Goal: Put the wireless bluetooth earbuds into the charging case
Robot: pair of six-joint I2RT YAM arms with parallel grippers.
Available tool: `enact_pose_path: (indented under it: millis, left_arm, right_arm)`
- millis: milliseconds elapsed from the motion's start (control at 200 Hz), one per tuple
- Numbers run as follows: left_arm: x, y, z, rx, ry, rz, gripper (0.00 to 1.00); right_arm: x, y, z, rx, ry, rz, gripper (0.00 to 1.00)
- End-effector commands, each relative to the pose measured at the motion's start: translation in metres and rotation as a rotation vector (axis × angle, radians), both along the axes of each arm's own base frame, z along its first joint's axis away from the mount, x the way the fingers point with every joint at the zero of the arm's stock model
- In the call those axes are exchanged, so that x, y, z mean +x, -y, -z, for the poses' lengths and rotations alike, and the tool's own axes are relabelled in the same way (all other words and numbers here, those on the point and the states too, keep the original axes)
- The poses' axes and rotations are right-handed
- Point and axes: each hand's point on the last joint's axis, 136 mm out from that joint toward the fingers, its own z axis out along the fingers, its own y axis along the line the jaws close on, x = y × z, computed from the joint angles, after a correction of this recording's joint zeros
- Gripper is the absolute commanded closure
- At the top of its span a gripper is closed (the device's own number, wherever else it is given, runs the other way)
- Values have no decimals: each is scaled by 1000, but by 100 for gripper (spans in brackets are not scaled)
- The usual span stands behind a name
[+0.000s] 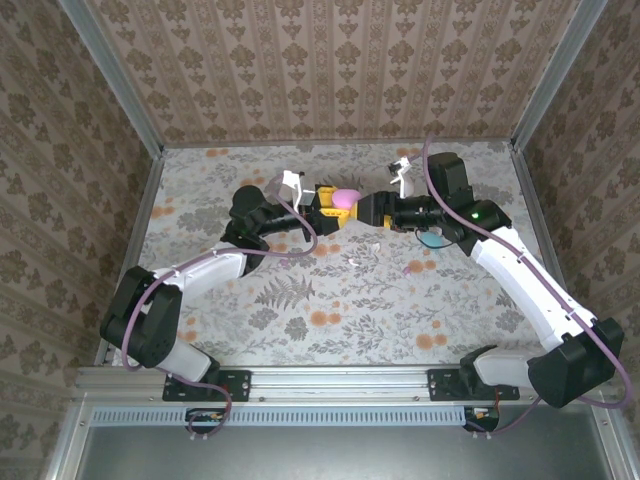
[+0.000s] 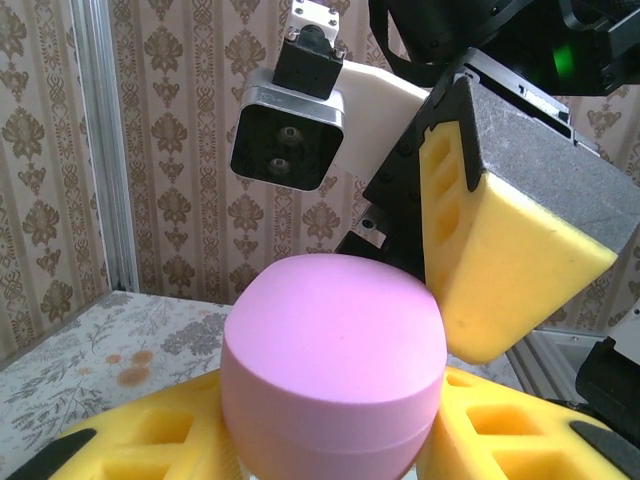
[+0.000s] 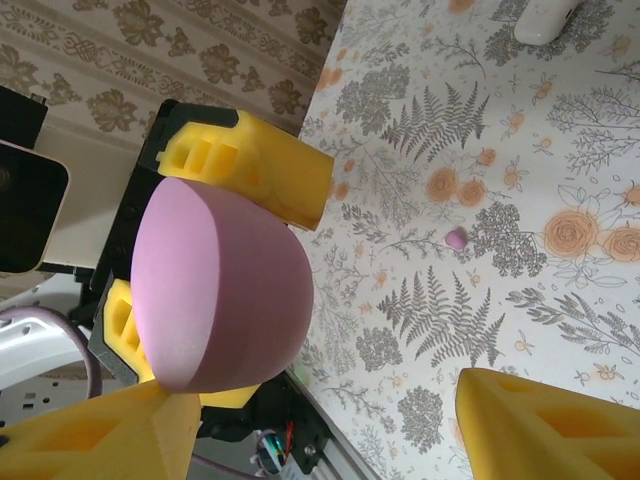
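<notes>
Left end effector [image 1: 332, 205] grips one pink case [image 2: 335, 360], its long axis running out along the jaws. Right end effector [image 1: 366, 210] gapes empty alongside. One pink earbud [image 3: 456, 238] lies on the tabletop [image 3: 560, 320], heading unclear.

Case [image 2: 335, 365] is showing smooth, matt pink plastic. Pads [image 2: 500, 270] are showing matt yellow foam, one carrying a rough, grainy grey face. Camera [image 2: 290, 125] housing is gleaming as satin metal on a smooth white plastic bracket. Table [image 3: 560, 300] is wearing a matt floral-printed covering. Bud [image 3: 456, 238] is reading as pink plastic. Rail [image 1: 340, 385] is shining as bare ribbed metal.
</notes>
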Motion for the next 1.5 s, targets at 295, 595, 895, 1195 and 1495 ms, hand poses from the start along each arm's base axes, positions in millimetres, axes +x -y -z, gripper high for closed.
enact_pose_path:
  millis: [295, 595, 895, 1195, 1495]
  left_arm:
    - [-16, -1, -5, 3, 63, 51, 58]
    - [-18, -1, -5, 4, 62, 50, 58]
    - [-12, -5, 2, 15, 64, -4, 58]
    - [-11, -17, 9, 29, 58, -49, 58]
    - [-15, -19, 7, 28, 64, -48, 58]
  right_arm:
    - [23, 9, -27, 53, 57, 105, 29]
    - [29, 12, -38, 86, 61, 141, 27]
    - [18, 30, -58, 105, 135, 185, 27]
    - [4, 113, 93, -432, -163, 348, 46]
    - [-17, 131, 211, -623, -560, 397, 54]
